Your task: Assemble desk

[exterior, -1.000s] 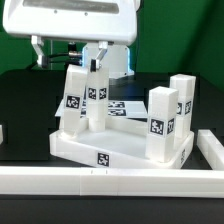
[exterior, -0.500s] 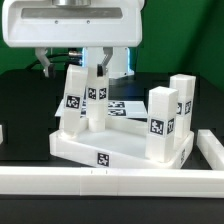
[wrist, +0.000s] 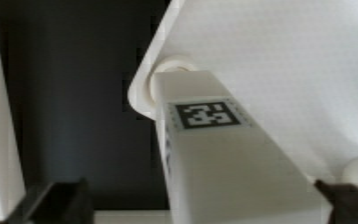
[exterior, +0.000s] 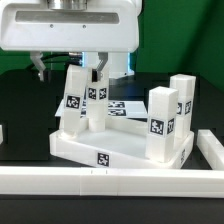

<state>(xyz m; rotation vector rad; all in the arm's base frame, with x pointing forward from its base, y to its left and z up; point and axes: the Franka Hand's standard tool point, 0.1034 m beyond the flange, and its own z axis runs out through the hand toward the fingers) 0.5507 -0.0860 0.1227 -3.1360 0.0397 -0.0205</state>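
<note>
The desk top (exterior: 120,150) lies low in the middle of the exterior view on the black table (exterior: 25,100), touching the white rail (exterior: 110,182) along the bottom. Two legs (exterior: 168,120) stand at its right; one more (exterior: 76,100) leans and one stands upright at centre left. The claw (exterior: 70,62) hangs upper middle, fingers (wrist: 51,200) spread wide either side of a tagged leg (wrist: 229,160), not touching it.

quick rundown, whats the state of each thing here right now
desk top: lying flat, sockets facing up
near-left leg: tilted in its corner, not upright
far-left leg: standing behind it
two right legs: standing upright in the slab
claw: open, fingers either side of a tagged leg
marker board: flat behind the desk
</note>
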